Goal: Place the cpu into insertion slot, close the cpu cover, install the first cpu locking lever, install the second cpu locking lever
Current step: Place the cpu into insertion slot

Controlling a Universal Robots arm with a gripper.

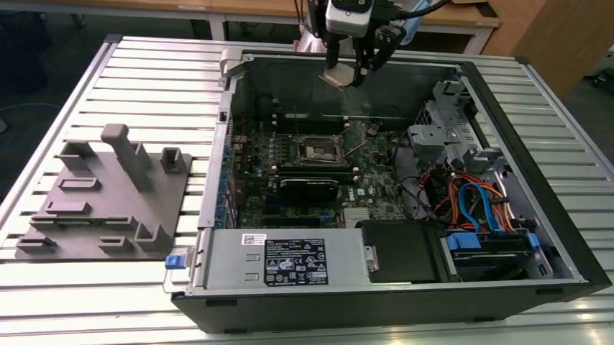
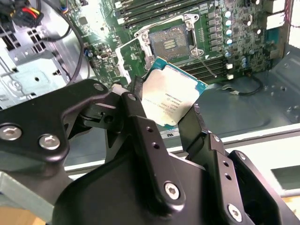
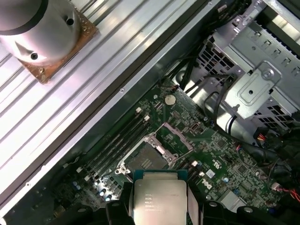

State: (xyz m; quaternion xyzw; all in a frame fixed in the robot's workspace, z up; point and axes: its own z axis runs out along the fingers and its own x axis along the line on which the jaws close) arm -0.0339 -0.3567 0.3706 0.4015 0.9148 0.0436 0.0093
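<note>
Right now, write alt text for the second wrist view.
The gripper holds the cpu by its edges, tilted, above a green motherboard. The insertion slot sits empty beyond it.

Straight down onto the insertion slot the way is open from above. On the exterior view's right the metal drive cage and a tangle of cables crowd in; the case wall rises behind the board, below the gripper pinching the cpu

cpu: silver, tilted, gripped by tool, aloft | insertion slot: dark, open, empty
</note>
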